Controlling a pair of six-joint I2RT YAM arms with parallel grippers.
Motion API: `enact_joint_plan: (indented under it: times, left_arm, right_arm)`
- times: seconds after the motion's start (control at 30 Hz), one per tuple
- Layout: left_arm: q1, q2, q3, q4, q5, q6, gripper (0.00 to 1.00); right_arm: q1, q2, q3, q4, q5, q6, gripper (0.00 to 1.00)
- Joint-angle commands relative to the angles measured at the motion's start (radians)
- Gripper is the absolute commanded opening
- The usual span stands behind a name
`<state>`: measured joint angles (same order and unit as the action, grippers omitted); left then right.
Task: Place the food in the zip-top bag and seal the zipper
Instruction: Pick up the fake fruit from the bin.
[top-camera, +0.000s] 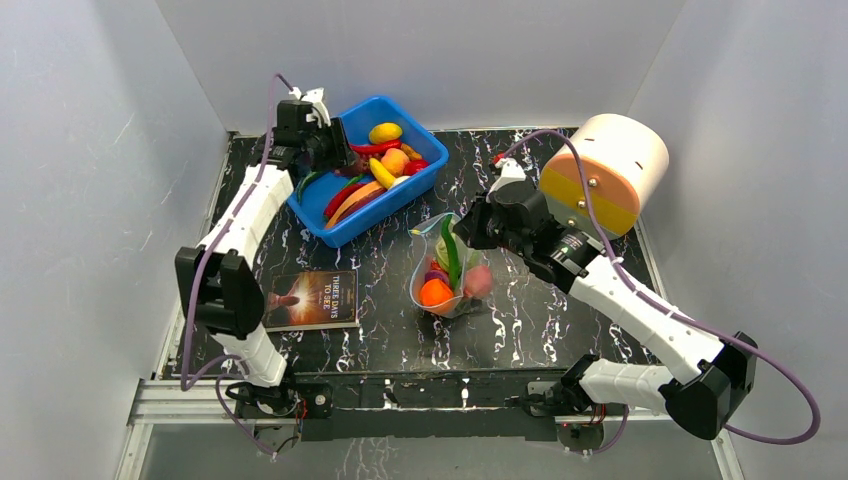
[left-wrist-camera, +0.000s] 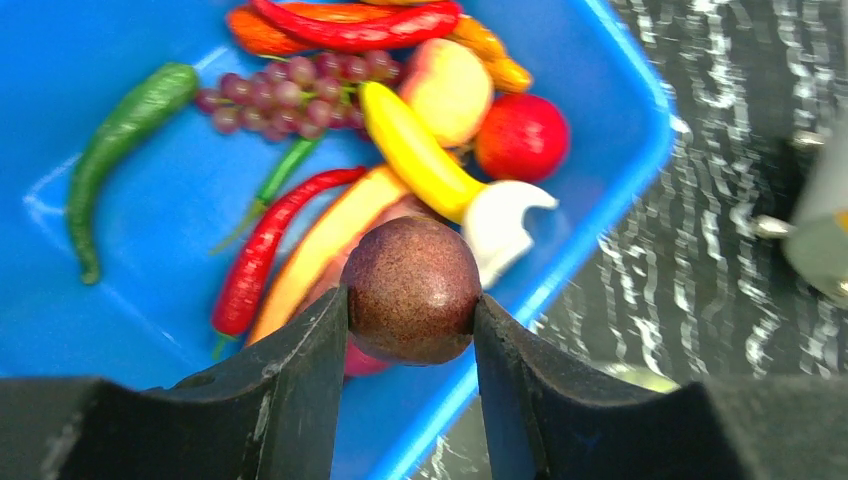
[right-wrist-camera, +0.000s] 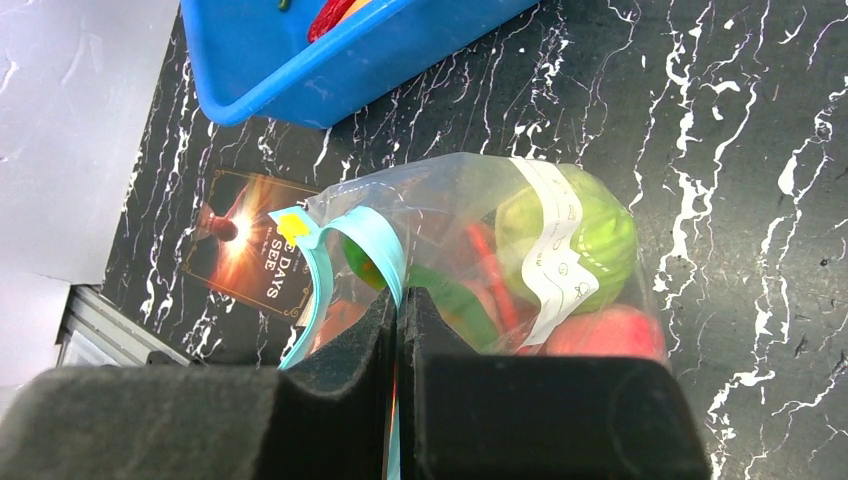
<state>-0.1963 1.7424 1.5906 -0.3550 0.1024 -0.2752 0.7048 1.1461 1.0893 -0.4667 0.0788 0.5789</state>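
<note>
My left gripper (left-wrist-camera: 411, 302) is shut on a round dark purple-brown toy fruit (left-wrist-camera: 411, 285), held above the left part of the blue bin (left-wrist-camera: 130, 330). Below it lies more food: a banana (left-wrist-camera: 415, 155), grapes (left-wrist-camera: 275, 95), a peach (left-wrist-camera: 447, 90) and red and green chillies. My right gripper (right-wrist-camera: 397, 300) is shut on the blue-green zipper (right-wrist-camera: 375, 245) of the zip-top bag (right-wrist-camera: 470, 215), holding its mouth up and open. The bag (top-camera: 445, 275) stands mid-table and holds a green cabbage (right-wrist-camera: 600, 235), an orange (top-camera: 435, 292) and other pieces.
The blue bin (top-camera: 350, 225) sits at the back left, with my left gripper (top-camera: 325, 140) at its left end. A dark book (top-camera: 312, 298) lies left of the bag. A white cylinder with yellow and orange bands (top-camera: 605, 170) stands at the back right. White walls enclose the table.
</note>
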Motion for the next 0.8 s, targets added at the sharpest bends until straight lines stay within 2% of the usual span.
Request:
enact_joint_plan:
  times: [0.0,0.3,0.53,0.63,0.77]
  left_arm:
    - [-0.003,-0.165,-0.071,-0.026,0.222,-0.073,0.25]
    - [-0.009,-0.351,-0.223,0.041,0.518,-0.227,0.25]
    - [-0.029,-0.466,-0.402,0.287,0.701,-0.449,0.24]
    - [-0.043,-0.478,-0.44,0.344,0.794,-0.483,0.24]
    - [-0.074,-0.52,-0.498,0.375,0.838,-0.489,0.24]
  right_arm:
    - [-0.003,-0.04,0.031,0.002,-0.002,-0.043,0.0]
    - [-0.004,-0.026,0.02,0.018,-0.057,-0.02,0.0]
    - [-0.003,-0.009,0.026,0.029,-0.057,-0.006,0.0]
    - [-0.002,-0.003,0.035,0.043,-0.057,0.001,0.0]
    - [-0.003,0.016,0.051,0.048,-0.056,0.001,0.0]
